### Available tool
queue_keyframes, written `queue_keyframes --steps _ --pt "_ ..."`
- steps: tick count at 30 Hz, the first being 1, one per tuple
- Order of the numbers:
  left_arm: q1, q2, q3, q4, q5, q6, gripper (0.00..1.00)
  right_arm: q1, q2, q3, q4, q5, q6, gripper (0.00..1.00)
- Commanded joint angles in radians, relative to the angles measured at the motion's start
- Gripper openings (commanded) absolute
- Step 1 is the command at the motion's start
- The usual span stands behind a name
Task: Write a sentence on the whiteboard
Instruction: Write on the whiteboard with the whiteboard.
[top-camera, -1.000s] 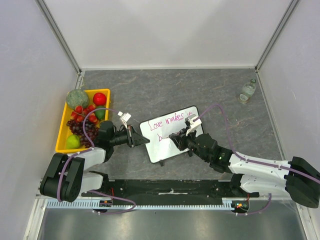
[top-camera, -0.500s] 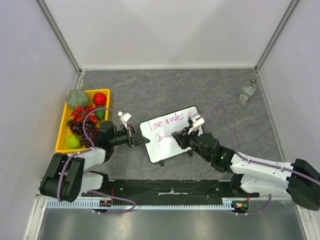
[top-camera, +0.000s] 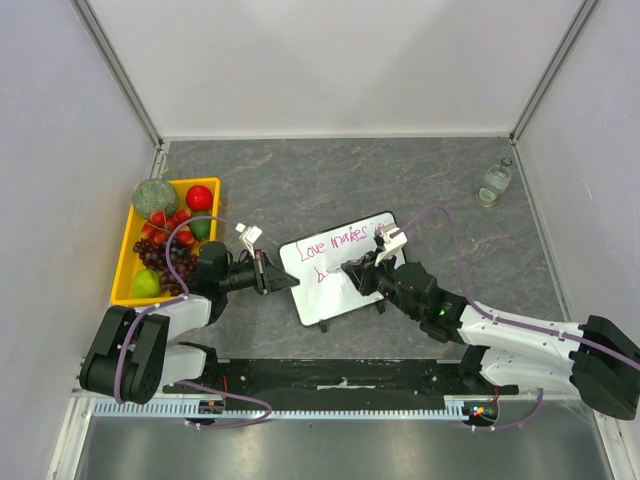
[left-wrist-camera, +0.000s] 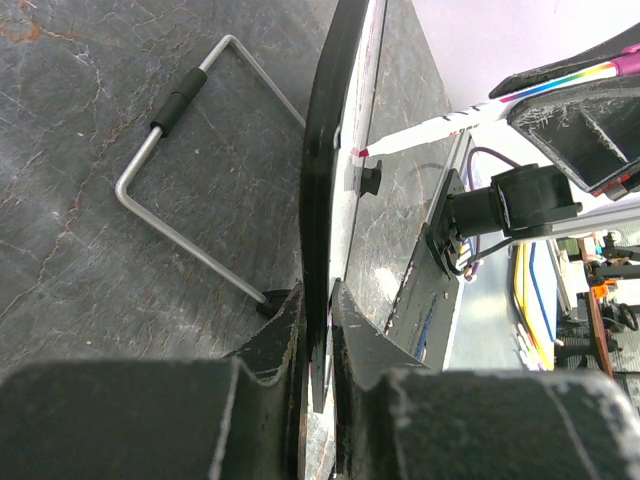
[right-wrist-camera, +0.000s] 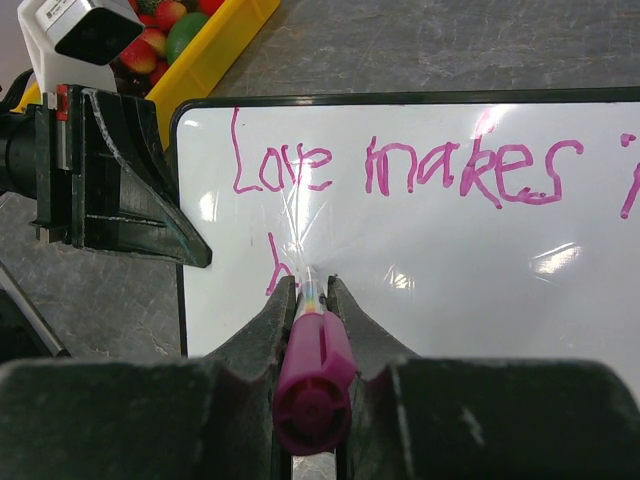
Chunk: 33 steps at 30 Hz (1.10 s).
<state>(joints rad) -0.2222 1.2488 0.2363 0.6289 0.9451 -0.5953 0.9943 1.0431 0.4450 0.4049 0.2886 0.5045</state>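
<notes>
The whiteboard (top-camera: 345, 275) stands tilted at the table's middle, its face (right-wrist-camera: 430, 240) filling the right wrist view. The sentence (right-wrist-camera: 405, 170) reads "Love makes" in pink, with one more stroke at the right edge and a "b" started on the second line. My left gripper (top-camera: 283, 279) is shut on the board's left edge (left-wrist-camera: 322, 200), holding it. My right gripper (top-camera: 352, 271) is shut on a magenta marker (right-wrist-camera: 312, 375), tip against the board beside the "b". The marker's white barrel also shows in the left wrist view (left-wrist-camera: 440, 128).
A yellow tray (top-camera: 127, 262) of fruit sits at the left, close to my left arm. A small clear bottle (top-camera: 493, 183) stands at the far right. A wire stand (left-wrist-camera: 185, 150) props the board from behind. Walls enclose the table.
My right gripper has shifted slightly along the board with the marker. The left gripper and the board have not moved.
</notes>
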Motion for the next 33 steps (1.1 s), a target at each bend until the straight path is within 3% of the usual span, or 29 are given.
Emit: queue_keyframes --steps 1,16,33 --pt "0.001 0.005 0.018 0.018 -0.008 0.028 0.02 -0.008 0.023 0.027 -0.003 -0.012 -0.009 0.0" --pt "-0.002 0.001 0.017 0.018 -0.008 0.028 0.02 -0.008 0.021 -0.037 -0.04 -0.04 0.006 0.0" --pt "-0.002 0.001 0.017 0.018 -0.008 0.028 0.02 -0.014 -0.038 -0.019 -0.1 0.044 -0.015 0.0"
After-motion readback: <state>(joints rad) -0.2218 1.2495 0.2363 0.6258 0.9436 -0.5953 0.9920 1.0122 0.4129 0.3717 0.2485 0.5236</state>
